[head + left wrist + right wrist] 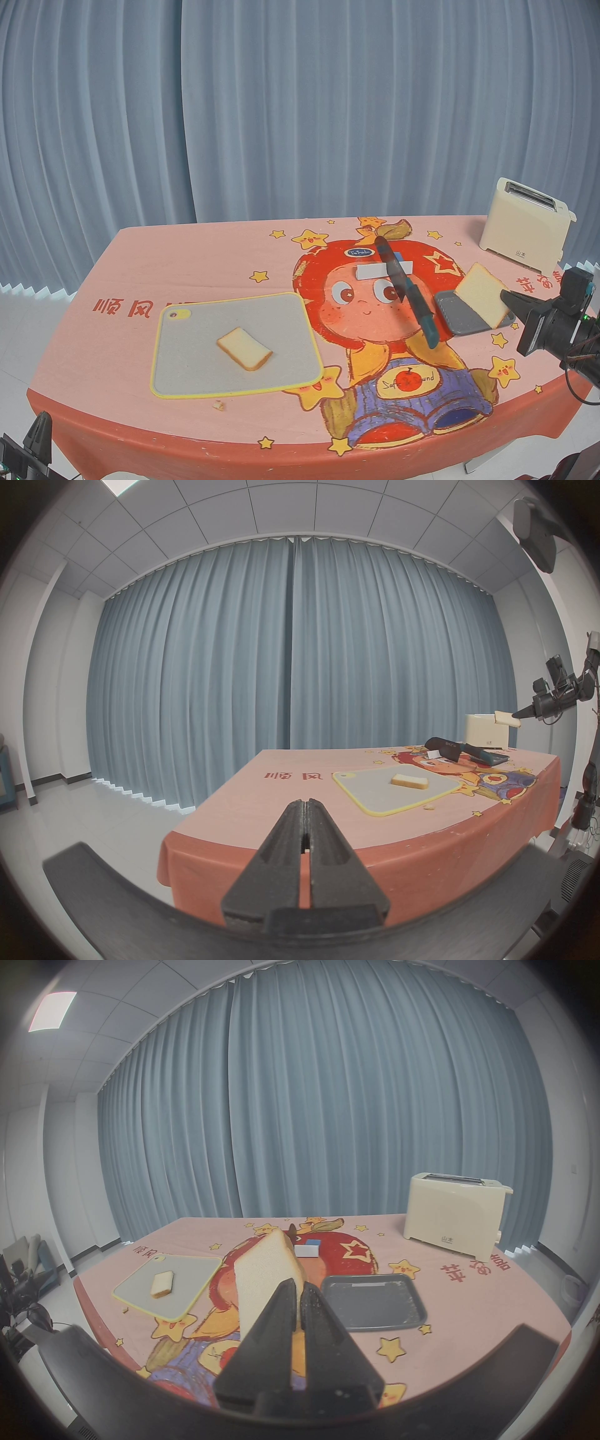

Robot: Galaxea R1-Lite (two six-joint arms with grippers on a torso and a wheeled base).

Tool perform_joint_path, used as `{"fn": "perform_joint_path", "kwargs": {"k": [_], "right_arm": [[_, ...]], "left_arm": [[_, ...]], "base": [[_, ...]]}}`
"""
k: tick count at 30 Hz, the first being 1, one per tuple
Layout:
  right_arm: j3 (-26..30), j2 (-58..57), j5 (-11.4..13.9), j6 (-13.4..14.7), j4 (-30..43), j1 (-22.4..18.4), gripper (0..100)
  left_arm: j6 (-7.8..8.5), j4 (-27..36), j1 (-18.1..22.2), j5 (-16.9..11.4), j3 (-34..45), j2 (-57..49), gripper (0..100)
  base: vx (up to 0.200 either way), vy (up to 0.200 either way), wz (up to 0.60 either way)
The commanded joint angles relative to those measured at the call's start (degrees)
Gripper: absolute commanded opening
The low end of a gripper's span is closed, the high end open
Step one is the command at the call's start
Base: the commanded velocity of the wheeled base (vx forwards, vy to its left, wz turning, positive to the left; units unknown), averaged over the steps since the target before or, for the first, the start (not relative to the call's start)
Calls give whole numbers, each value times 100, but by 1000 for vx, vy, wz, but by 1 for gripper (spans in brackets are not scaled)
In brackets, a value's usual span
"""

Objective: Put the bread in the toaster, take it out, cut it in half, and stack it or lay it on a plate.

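So the right end effector [511, 302] is clamped down on a bread slice [482, 294], fingers pinched tight on one edge of it. The slice is held on edge, up in the air and clear of the worktop [187, 262]. From the head camera it sits over the dark grey tray [459, 315], which lies flat near the right edge. The cream toaster [525, 228] is at the far right corner, well apart from the slice, slots facing up, and I can't tell if anything's in them. Around the middle of the worktop there's a knife [406, 290] with a teal handle. Its blade end is propped on a little white block [369, 272], and the handle points toward the near edge. Over toward the left and near edges is a grey cutting board [187, 356] with a yellow rim. A small bread piece [244, 348] lies flat roughly in the middle of the board, and a tiny crumb [218, 405] sits just off its near side. The left end effector [306, 804] hangs low off the near left corner, away from everything, with its fingers pressed together and nothing between them.
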Motion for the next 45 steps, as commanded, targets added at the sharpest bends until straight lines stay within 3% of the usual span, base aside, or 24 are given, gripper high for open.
{"fn": "perform_joint_path", "kwargs": {"k": [1,7,12,27,45], "right_arm": [[-20,43,-8,6,12,-14,0],[-47,52,-8,76,21,-172,0],[-222,307,10,358,3,-506,0],[-266,1177,-17,744,-5,-752,0],[-275,1370,36,806,-5,-831,0]], "left_arm": [[-4,-9,0,3,99,5,0],[-4,-9,0,-23,99,5,0],[-4,-9,0,-23,99,5,0],[-4,-9,0,-32,99,5,0],[-4,-9,0,-32,99,5,0]], "base": [[0,-200,0],[0,0,0],[0,0,0],[0,0,0],[0,0,0]]}}
